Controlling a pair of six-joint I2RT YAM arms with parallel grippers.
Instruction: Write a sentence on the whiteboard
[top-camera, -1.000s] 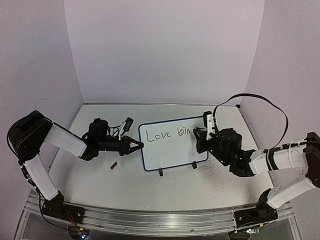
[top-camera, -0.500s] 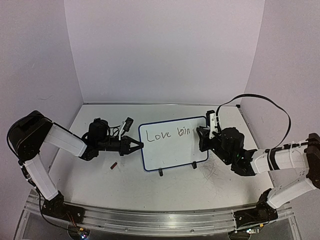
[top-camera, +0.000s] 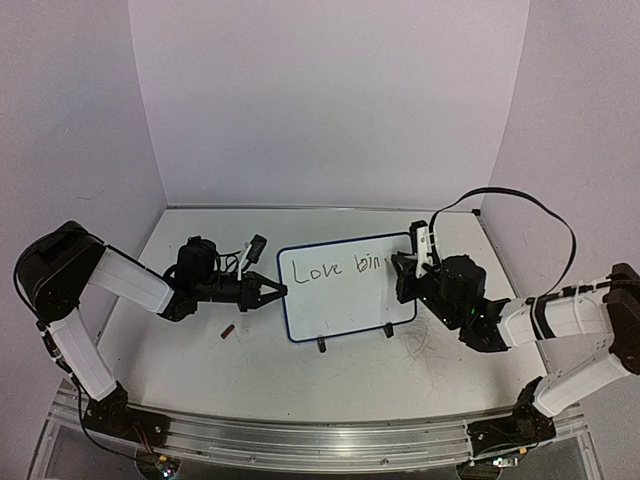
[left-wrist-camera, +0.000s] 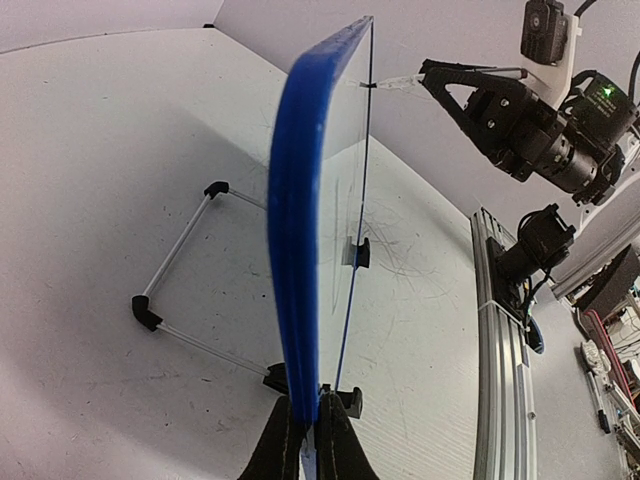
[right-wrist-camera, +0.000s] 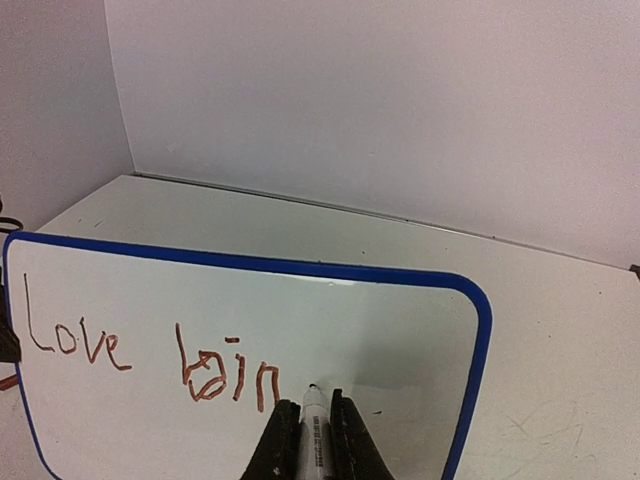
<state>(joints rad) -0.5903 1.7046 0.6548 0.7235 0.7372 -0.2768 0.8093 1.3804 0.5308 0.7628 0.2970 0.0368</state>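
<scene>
Right wrist view, blue-rimmed whiteboard (right-wrist-camera: 390, 320) centre frame, reddish-brown lettering (right-wrist-camera: 184, 360) reading "Love bin", right end effector (right-wrist-camera: 314, 410) clamped on marker (right-wrist-camera: 314, 440), left end effector (left-wrist-camera: 312, 410) pinching whiteboard's edge

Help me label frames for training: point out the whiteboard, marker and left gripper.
Whiteboard (top-camera: 345, 300): top view, bare white face below the writing.
Marker (right-wrist-camera: 313, 418): right wrist view, barrel just behind the tip.
Left gripper (left-wrist-camera: 310, 430): left wrist view, midway between fingertips on the blue rim.
</scene>
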